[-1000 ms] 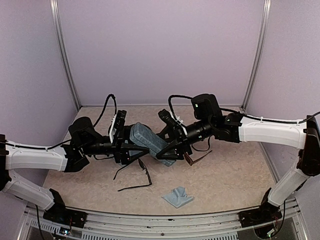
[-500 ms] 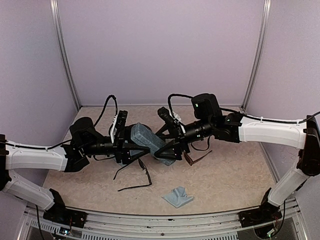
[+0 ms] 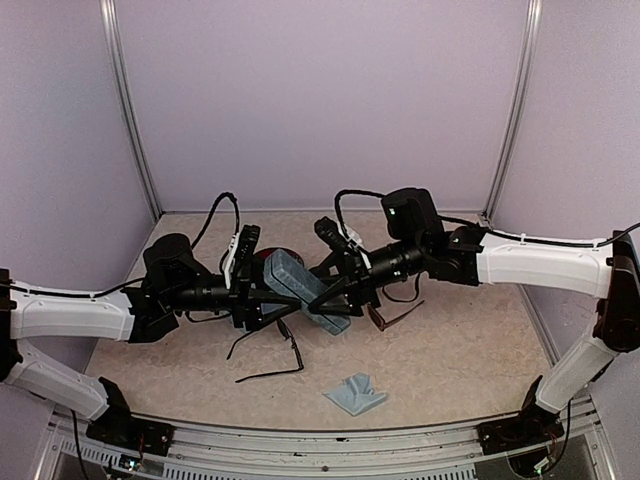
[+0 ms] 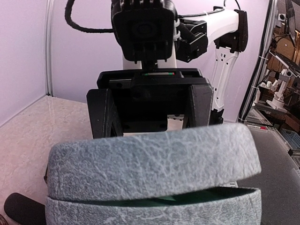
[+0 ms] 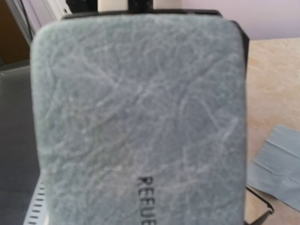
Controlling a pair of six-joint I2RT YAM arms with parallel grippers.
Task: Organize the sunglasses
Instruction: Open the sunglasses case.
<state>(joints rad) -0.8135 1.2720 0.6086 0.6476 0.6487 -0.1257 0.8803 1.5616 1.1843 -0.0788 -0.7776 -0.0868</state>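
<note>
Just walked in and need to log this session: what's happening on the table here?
A grey-blue case is up off the table between the two arms. The left end effector grips one end; the right end effector is at the other, grip unclear. The lid is slightly ajar. The black sunglasses and brown sunglasses lie on the table, uncased, a cloth near them.

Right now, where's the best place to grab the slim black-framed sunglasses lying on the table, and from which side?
Probably the long thin arm lying nearest the robot, pinched across from straight above. The slim black-framed sunglasses lie unfolded with arms flat and spread, and their front is in view just below the grey-blue case.
</note>
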